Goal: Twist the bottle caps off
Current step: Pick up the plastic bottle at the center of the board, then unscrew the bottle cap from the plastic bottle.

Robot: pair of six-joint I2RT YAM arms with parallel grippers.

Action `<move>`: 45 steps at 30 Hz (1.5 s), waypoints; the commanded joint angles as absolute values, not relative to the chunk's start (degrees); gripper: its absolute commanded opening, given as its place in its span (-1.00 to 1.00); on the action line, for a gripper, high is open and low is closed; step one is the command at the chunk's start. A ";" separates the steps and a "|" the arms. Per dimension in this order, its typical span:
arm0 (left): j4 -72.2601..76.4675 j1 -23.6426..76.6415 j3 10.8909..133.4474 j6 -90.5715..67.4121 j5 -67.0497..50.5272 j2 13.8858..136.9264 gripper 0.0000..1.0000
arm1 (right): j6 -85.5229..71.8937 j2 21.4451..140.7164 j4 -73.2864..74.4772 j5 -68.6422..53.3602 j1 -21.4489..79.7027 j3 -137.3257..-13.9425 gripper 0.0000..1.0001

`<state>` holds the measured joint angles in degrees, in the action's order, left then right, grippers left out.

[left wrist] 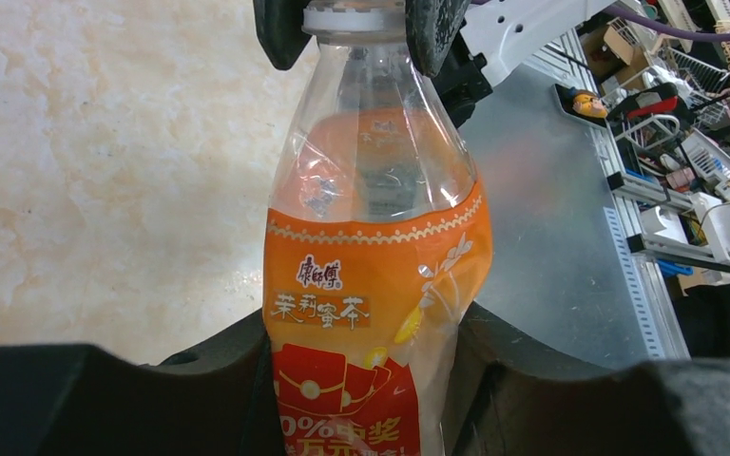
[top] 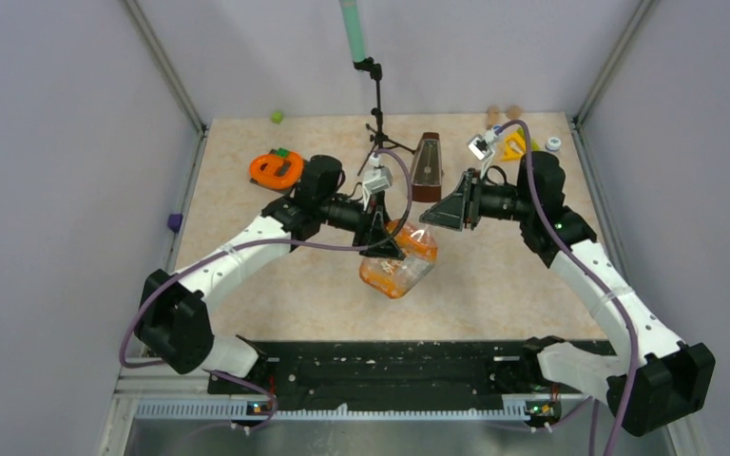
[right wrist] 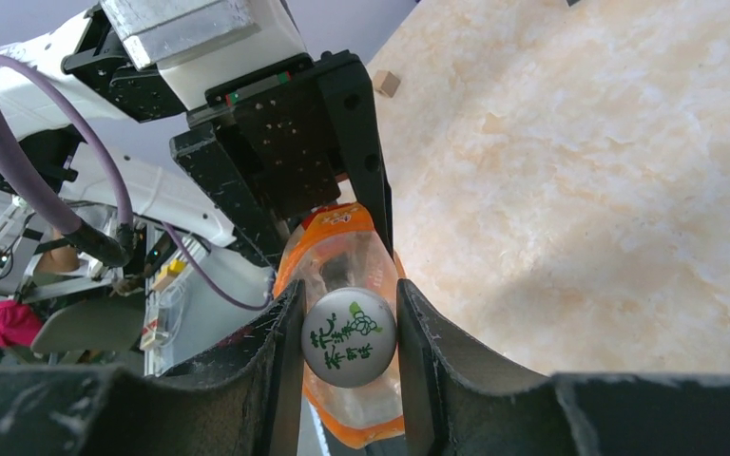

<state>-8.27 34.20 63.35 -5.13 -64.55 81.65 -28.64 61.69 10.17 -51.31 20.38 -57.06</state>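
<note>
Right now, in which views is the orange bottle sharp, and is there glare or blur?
Left wrist view: orange bottle label sharp, glints on its clear shoulder. Right wrist view: cap print readable, foreground dark and soft. Top external view: bottle small, no glare.

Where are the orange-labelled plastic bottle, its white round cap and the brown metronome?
orange-labelled plastic bottle (left wrist: pixel 375 285): left wrist view, label.
white round cap (right wrist: pixel 349 337): right wrist view, printed top.
brown metronome (top: pixel 427 169): top external view, front face.

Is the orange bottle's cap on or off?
On: the white cap, with the right pincer shut around it, sits on the orange bottle held by the left pincer.
</note>
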 commanded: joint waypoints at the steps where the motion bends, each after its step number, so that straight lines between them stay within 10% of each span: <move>1: -10.46 34.23 65.92 -2.60 -59.50 81.43 -1.00 | -29.18 61.38 7.32 -51.62 21.13 -57.12 -0.59; 5: -10.73 34.23 65.83 -2.21 -57.98 80.64 -0.92 | -29.29 61.52 7.38 -51.24 21.10 -56.79 -0.59; 10: -11.15 34.20 65.18 -1.58 -56.89 79.46 0.27 | -29.42 61.50 7.41 -51.19 21.10 -57.06 -0.59; 15: -7.81 34.21 63.68 -2.54 -57.65 78.60 0.39 | -29.18 60.85 7.81 -51.24 21.10 -57.14 -0.59; 27: -7.64 34.21 64.32 -3.14 -58.23 80.02 -1.00 | -28.75 61.51 8.07 -50.51 21.10 -56.33 -0.59; 45: -11.30 34.63 57.21 12.46 -33.30 70.31 -1.00 | -29.21 62.43 10.38 -44.31 21.09 -54.61 0.36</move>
<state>-11.27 34.50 58.70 4.80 -41.41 74.85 -29.23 63.90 10.46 -46.52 20.51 -54.98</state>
